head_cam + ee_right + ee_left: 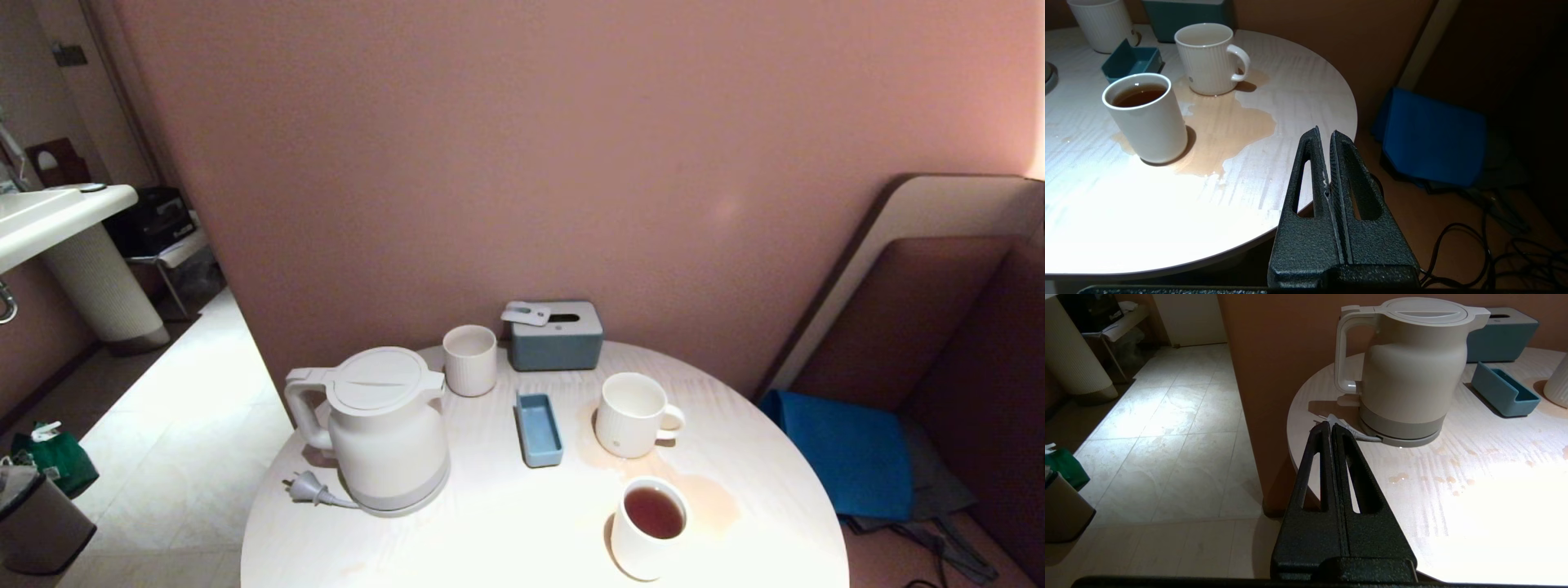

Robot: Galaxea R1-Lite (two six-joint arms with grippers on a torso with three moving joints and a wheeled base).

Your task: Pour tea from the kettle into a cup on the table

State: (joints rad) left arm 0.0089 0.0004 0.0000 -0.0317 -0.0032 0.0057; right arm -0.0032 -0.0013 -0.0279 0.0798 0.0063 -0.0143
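The white kettle [384, 429] stands lid shut at the left of the pale round table [506, 531], handle turned left. The ribbed cup [630, 414] with its ear handle stands right of centre. Tea [653, 512] fills a plain white cup nearer the front, and a tea puddle [1229, 122] spreads between the two. Neither arm shows in the head view. My left gripper [1331, 425] is shut and empty, short of the table's left edge, pointing at the kettle [1408, 367]. My right gripper [1325, 132] is shut and empty off the table's right edge, with the cup [1208, 57] well beyond it.
A handleless ribbed tumbler [469, 359] and a grey-blue tissue box [557, 335] stand at the back by the wall. A small blue tray [539, 429] lies mid-table. The kettle's plug [309, 488] rests beside its base. A blue cushion [849, 449] lies on the seat to the right.
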